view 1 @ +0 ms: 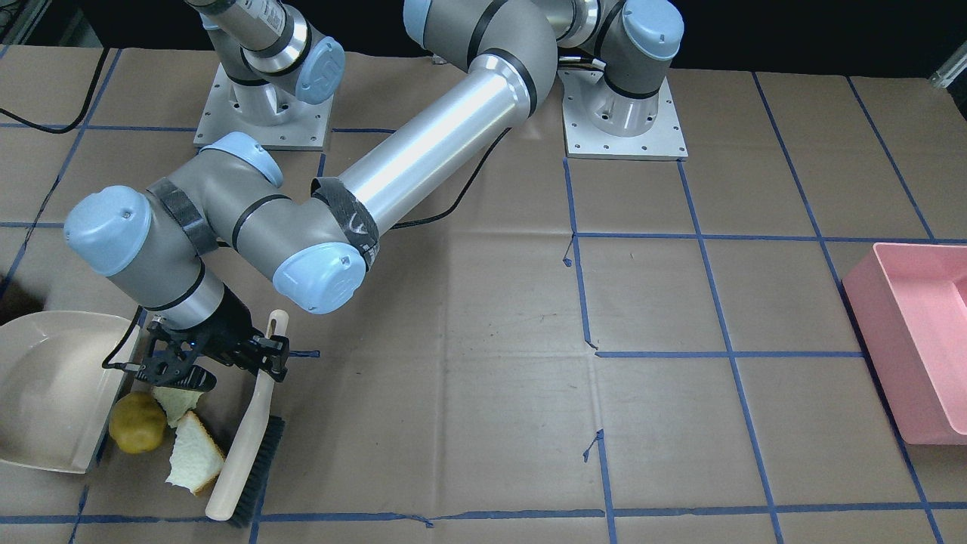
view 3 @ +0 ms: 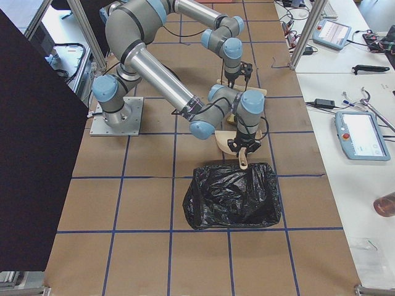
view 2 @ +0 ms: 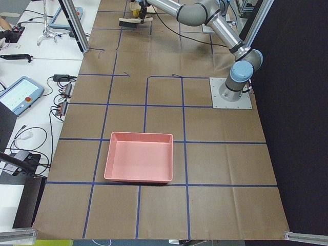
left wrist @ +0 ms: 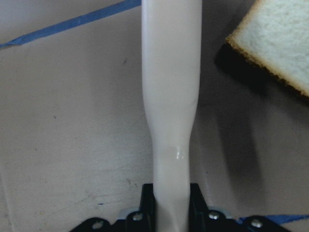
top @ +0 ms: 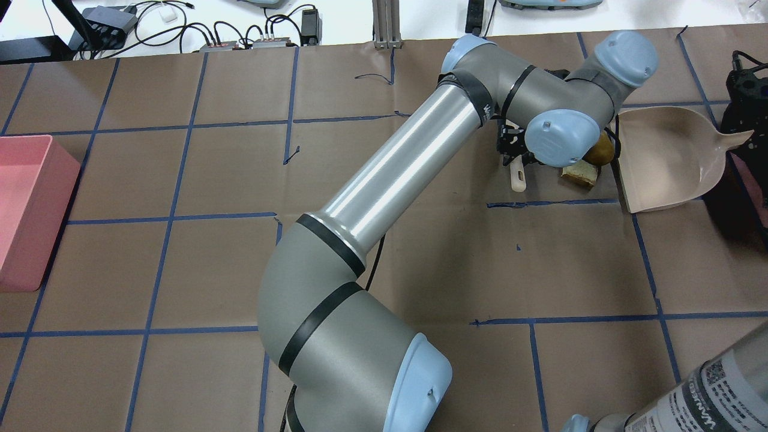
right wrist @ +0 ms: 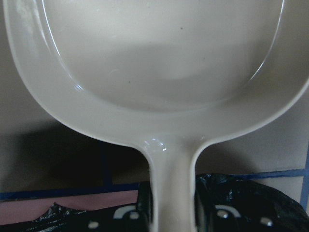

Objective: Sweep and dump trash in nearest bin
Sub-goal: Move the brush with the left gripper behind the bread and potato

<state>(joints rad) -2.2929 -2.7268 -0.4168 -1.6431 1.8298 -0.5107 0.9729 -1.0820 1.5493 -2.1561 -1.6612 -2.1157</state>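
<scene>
A round yellow-brown potato-like lump (view 1: 137, 432) and two torn white bread pieces (view 1: 177, 401) (view 1: 195, 454) lie between the beige dustpan (view 1: 53, 385) and the brush (view 1: 245, 453). My left gripper (view 1: 270, 355) reaches across and is shut on the brush's pale handle (left wrist: 169, 96), with a bread piece (left wrist: 277, 43) beside it. My right gripper (right wrist: 171, 215) is shut on the dustpan's handle (right wrist: 171, 179). The dustpan's mouth faces the scraps, with the lump at its lip. From overhead, the lump (top: 600, 151) and one bread piece (top: 581, 174) show beside the dustpan (top: 666, 156).
A black trash bag (view 3: 231, 194) lies just behind the dustpan, near my right gripper. A pink bin (view 1: 914, 347) stands at the table's far opposite end, also in the overhead view (top: 30, 210). My left arm's long forearm (top: 396, 174) spans the table's middle.
</scene>
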